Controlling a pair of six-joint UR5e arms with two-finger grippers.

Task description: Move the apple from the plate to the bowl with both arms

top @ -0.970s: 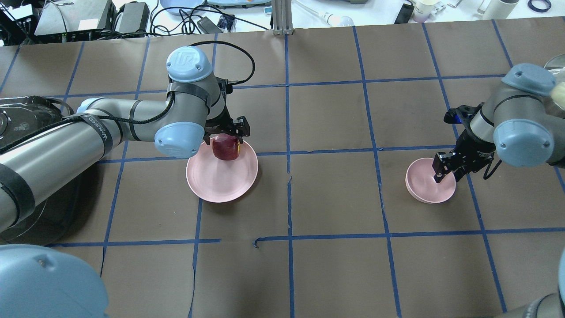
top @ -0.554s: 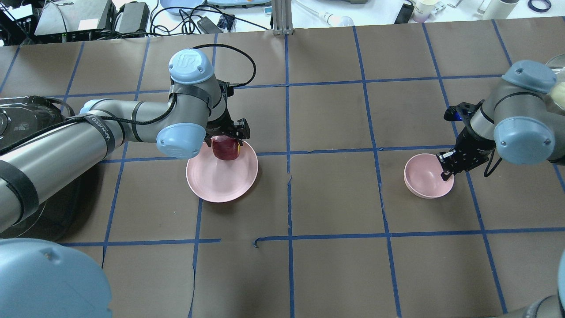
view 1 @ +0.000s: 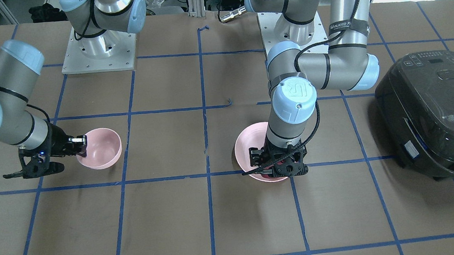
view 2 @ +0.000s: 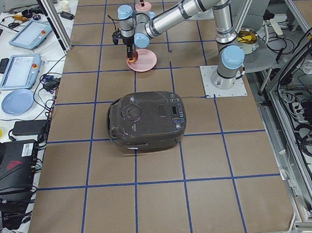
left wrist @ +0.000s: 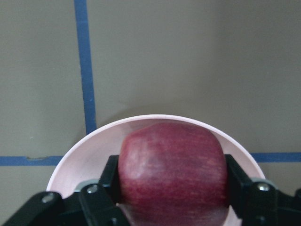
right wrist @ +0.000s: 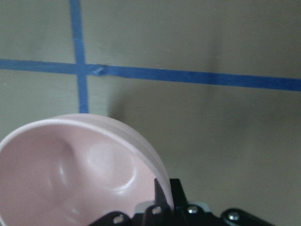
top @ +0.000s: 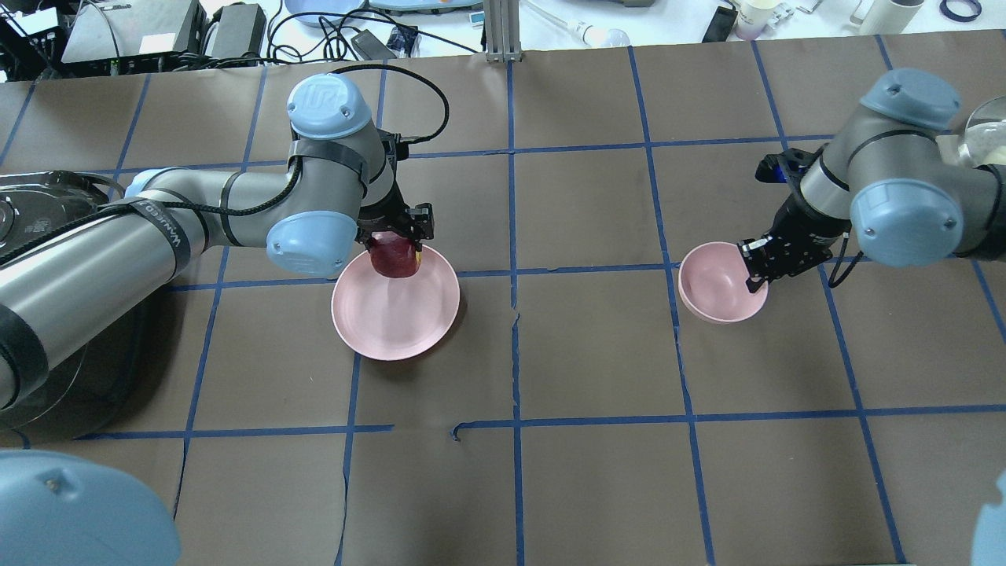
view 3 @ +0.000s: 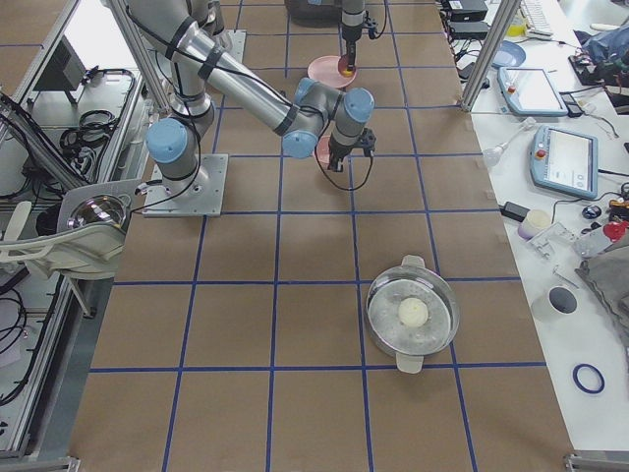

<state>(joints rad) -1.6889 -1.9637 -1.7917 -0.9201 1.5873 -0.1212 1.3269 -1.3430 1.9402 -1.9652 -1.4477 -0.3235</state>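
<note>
My left gripper (top: 395, 236) is shut on the dark red apple (top: 394, 257) and holds it at the far rim of the wide pink plate (top: 393, 318). The left wrist view shows the apple (left wrist: 171, 174) between both fingers (left wrist: 240, 181) over the plate (left wrist: 84, 150). My right gripper (top: 756, 266) is shut on the right rim of the small pink bowl (top: 719, 283) and holds it tilted, off the table. The right wrist view shows the bowl (right wrist: 70, 169) pinched at its rim. In the front view the bowl (view 1: 102, 150) is at the left and the plate (view 1: 245, 148) at centre.
A black rice cooker (view 1: 438, 111) stands on the table beyond my left arm. A metal pot with a glass lid (view 3: 413, 313) stands on my right side. The table is brown paper with a blue tape grid (top: 511, 267).
My right gripper has lifted the bowl and carried it left and away from me, tilting it. My left gripper has closed on the apple at the plate.
</note>
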